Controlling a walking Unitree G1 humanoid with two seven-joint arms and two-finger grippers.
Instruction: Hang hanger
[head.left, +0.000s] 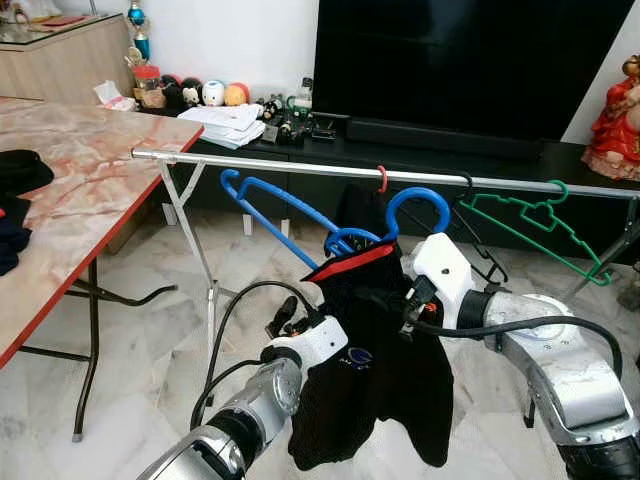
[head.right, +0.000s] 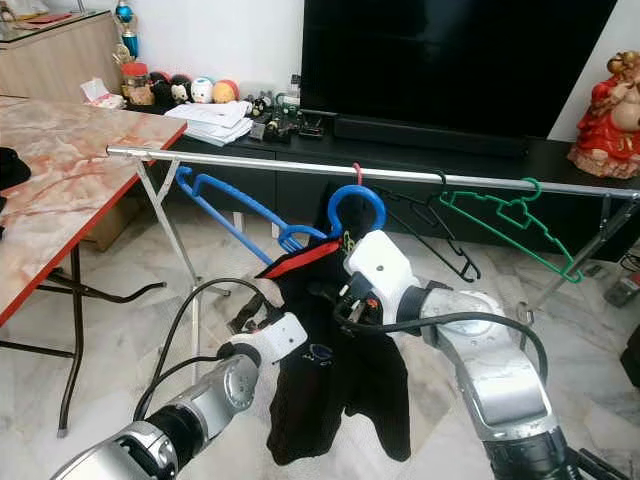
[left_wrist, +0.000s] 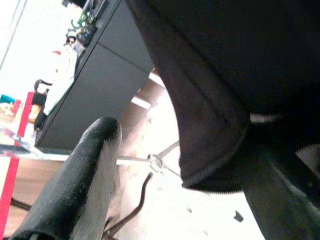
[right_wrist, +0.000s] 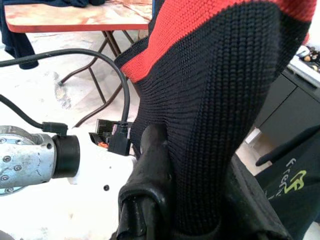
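On your left the marble tabletop (head.left: 90, 170) carries dark clothes, well apart from the work. Your left gripper (head.left: 300, 322) sits low against the black garment (head.left: 375, 370), and its wrist view shows one finger (left_wrist: 82, 180) clear of the cloth edge, so the jaws look parted and holding nothing. Moving right, next comes the task's blue hanger (head.left: 415, 205), draped with the garment; its hook rides just below the rail, not yet over it. Your right gripper (head.left: 405, 300) has its jaws closed on the knit near the red collar band (head.left: 350, 262), as the right wrist view shows. Expect the hanger to be light and stiff but the knit soft, swinging and slippery; a hold on the hanger neck would likely steer the hook better. Further right hang black (head.left: 480, 235) and green hangers (head.left: 535, 225).
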